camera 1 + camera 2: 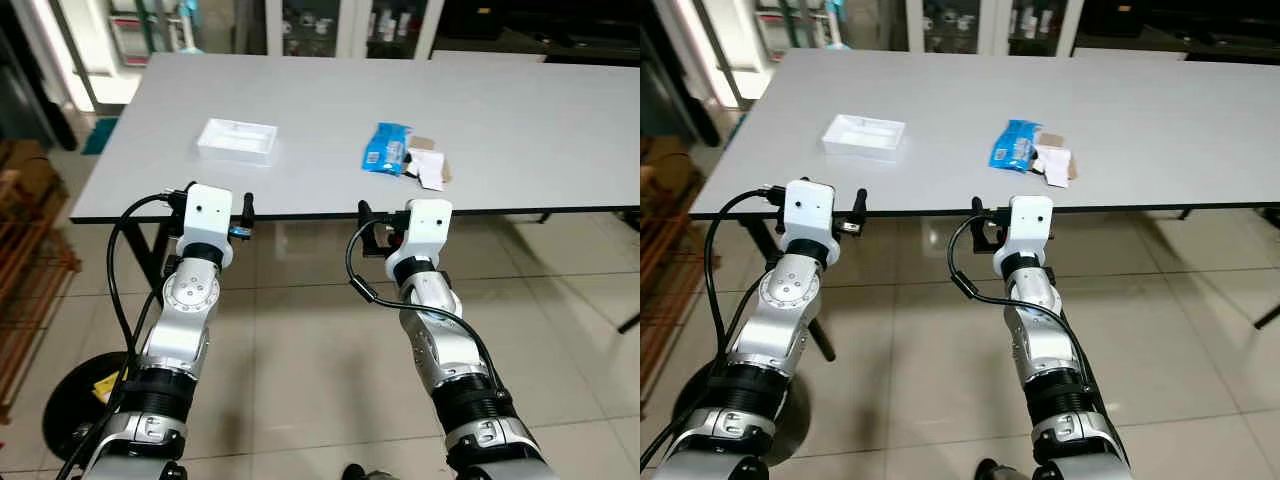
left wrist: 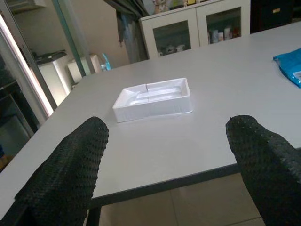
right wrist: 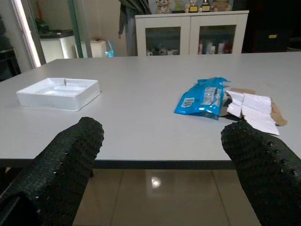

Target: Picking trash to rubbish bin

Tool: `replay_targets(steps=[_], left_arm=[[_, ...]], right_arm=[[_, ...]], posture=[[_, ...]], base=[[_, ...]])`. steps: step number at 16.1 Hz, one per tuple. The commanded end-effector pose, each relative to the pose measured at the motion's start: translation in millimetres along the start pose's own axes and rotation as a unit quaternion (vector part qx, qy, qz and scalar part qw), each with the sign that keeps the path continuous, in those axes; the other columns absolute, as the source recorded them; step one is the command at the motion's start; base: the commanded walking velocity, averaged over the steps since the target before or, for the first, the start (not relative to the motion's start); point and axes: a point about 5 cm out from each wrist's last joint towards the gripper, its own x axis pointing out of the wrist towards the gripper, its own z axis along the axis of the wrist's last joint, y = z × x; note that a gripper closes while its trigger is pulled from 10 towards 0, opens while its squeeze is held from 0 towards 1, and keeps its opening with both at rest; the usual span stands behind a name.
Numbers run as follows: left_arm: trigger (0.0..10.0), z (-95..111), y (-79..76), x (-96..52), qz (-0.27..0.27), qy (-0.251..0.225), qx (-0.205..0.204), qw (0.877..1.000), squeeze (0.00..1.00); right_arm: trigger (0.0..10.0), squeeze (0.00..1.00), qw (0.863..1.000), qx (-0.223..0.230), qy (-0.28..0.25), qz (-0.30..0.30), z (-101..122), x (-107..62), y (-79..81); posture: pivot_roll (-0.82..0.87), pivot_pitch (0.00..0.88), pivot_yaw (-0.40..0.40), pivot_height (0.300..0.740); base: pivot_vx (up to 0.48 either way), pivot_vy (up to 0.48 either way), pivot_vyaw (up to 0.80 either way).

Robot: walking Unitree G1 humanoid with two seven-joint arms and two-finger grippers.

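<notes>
A blue snack wrapper [image 1: 385, 148] lies on the grey table [image 1: 520, 110], with torn white and brown paper scraps [image 1: 427, 166] touching its right side. To the left rests a shallow white plastic tray [image 1: 237, 139]. My left gripper [image 2: 167, 141] is open just short of the table's near edge, facing the white tray [image 2: 153, 98]. The right gripper [image 3: 162, 136] is open too, in front of the edge, with the wrapper [image 3: 202, 97] and scraps [image 3: 251, 107] beyond it. Neither holds anything.
A wooden rack [image 1: 25, 260] stands at the left. A black round rubbish bin with something yellow in it sits on the tiled floor at lower left. White cabinets [image 1: 330, 25] line the wall behind the table. Dark table legs [image 1: 160, 250] stand under the near edge.
</notes>
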Motion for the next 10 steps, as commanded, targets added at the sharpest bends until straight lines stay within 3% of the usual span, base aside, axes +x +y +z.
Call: replay_targets(steps=[1, 5, 10], left_arm=[[10.0, 10.5, -9.3, 5.6, -0.019, -0.011, 0.007, 1.0, 0.0], [10.0, 13.5, -11.6, 10.6, 0.002, -0.005, 0.003, 1.0, 0.0], [10.0, 12.9, -3.2, 10.3, 0.026, -0.004, 0.004, 1.0, 0.0]], right_arm=[[10.0, 0.0, 1.0, -0.004, -0.007, -0.003, 4.2, 3.4, 0.3], [10.0, 0.0, 1.0, -0.017, -0.015, 0.001, 9.6, 5.5, -1.2], [10.0, 0.0, 1.0, -0.02, -0.023, 0.003, 19.3, 13.1, -4.7]], posture=[[0.04, 0.028, 0.009, 0.74], [0.03, 0.023, -0.016, 0.74], [0.04, 0.022, -0.04, 0.74]], base=[[0.0, 0.0, 0.0], [0.0, 0.0, 0.0], [0.298, 0.0, 0.0]])
